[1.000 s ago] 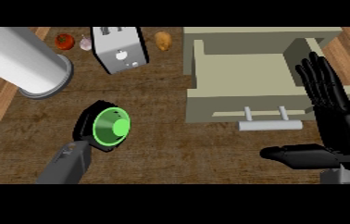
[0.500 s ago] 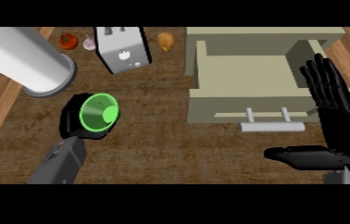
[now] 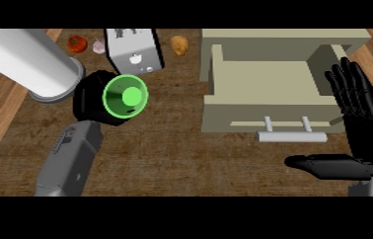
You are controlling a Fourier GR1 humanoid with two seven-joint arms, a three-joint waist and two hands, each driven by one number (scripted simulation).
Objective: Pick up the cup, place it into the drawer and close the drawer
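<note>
The left hand [image 3: 93, 100] is curling round the green cup [image 3: 125, 96], left of the open drawer [image 3: 271, 78], with placing and closing undone.

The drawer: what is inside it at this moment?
The open drawer shows only its bare pale floor. The green cup is outside, held in the left hand. The right hand covers its right edge.

Left hand around the green cup, drawer open on the counter

The left hand [image 3: 91, 102] curls around the green cup [image 3: 125, 96], whose mouth faces the camera, just beside the toaster [image 3: 134, 50] and a large white cylinder [image 3: 36, 65]. The beige drawer [image 3: 273, 82] stands open, its bar handle [image 3: 291, 136] toward the robot. The right hand [image 3: 353, 114] rests open at the drawer's right edge. A tomato [image 3: 76, 43], a garlic bulb [image 3: 98, 46] and a potato [image 3: 179, 45] lie behind.
</note>
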